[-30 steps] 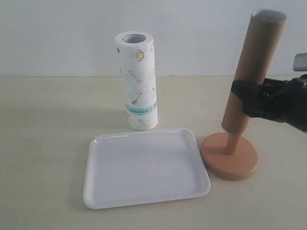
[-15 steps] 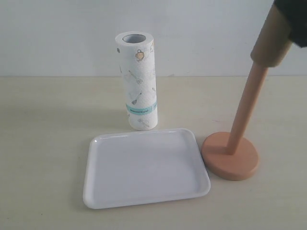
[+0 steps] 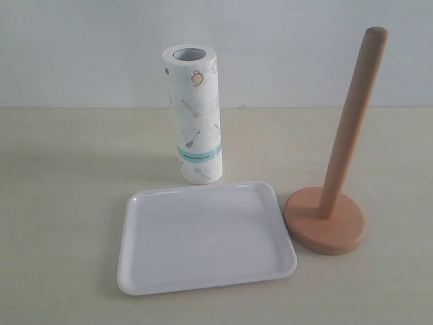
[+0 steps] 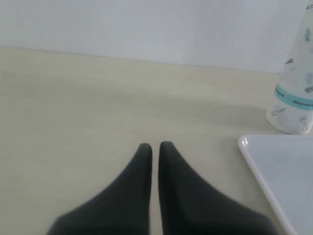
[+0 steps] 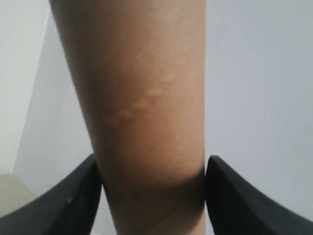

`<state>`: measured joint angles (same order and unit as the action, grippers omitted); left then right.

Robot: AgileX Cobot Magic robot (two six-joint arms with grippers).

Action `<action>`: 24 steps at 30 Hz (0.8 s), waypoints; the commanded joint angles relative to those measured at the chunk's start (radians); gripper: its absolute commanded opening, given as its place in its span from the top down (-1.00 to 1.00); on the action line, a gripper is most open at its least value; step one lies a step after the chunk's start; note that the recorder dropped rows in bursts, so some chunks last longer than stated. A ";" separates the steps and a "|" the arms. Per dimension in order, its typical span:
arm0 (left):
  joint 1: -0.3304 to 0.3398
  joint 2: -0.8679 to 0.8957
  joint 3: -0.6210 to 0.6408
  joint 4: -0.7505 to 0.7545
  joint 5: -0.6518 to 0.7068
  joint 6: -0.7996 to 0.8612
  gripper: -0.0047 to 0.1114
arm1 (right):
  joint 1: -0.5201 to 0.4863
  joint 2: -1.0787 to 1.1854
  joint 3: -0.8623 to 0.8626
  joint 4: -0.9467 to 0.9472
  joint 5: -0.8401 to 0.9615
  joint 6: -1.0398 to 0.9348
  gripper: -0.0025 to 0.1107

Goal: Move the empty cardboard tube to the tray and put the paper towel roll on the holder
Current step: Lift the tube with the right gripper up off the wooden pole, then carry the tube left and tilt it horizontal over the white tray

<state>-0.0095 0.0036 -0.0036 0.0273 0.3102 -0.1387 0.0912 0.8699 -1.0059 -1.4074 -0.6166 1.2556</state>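
Tube (image 5: 146, 107) off the holder (image 3: 352, 128), nothing placed yet.
Your right gripper (image 5: 152, 176) pinches the tube, not yet on the tray (image 3: 203, 237); roll (image 3: 195, 115) stands behind the tray; left gripper (image 4: 155, 147) pressed together beside the tray.

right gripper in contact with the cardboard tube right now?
Touching. Right wrist view: the right gripper has both fingers pressed flush against the cardboard tube, no gap on either side.

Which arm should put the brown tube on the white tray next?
Right. The right gripper is shut on the empty cardboard tube; the holder stands bare. The left gripper is shut and empty, beside the tray.
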 commanded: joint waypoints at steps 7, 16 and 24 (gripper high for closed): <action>0.005 -0.004 0.004 -0.004 0.000 0.002 0.84 | 0.000 0.030 -0.195 -0.337 -0.273 0.347 0.96; 0.005 -0.004 0.004 -0.004 0.000 0.002 0.84 | 0.148 0.197 -0.204 -0.337 -0.295 0.461 0.96; 0.005 -0.004 0.004 -0.004 0.000 0.002 0.84 | 0.462 0.333 -0.200 -0.337 -0.103 0.461 0.96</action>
<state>-0.0095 0.0036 -0.0036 0.0273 0.3102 -0.1387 0.4950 1.1731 -1.2047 -1.7508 -0.7729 1.7124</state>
